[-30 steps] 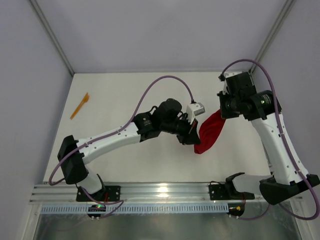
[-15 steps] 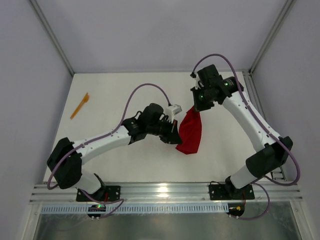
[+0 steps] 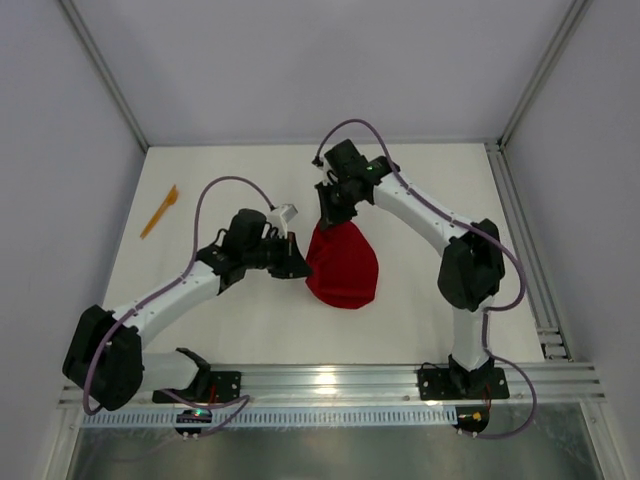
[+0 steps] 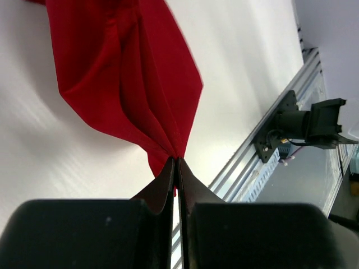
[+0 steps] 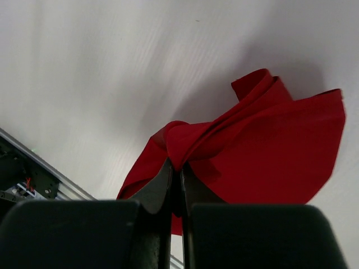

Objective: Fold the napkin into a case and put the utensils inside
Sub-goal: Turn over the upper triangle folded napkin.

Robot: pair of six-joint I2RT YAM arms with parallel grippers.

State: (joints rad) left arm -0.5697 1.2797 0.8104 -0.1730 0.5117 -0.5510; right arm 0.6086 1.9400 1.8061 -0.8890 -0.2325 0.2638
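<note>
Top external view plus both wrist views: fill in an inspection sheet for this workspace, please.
Surface: white tabletop, no marks seen.
Job's things: bright red cloth napkin, bunched, not folded into a case; one slim orange plastic utensil at far left, apart from it.
Clutter: nothing seen.
Grippers: left claw shut on a napkin corner; right claw shut on a gathered edge.
Cables: purple cable loops over the left arm, another over the right.
Surroundings: grey walls; aluminium rail along the near edge.

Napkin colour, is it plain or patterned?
The napkin is plain bright red, unpatterned; the left wrist view shows it best.
</note>
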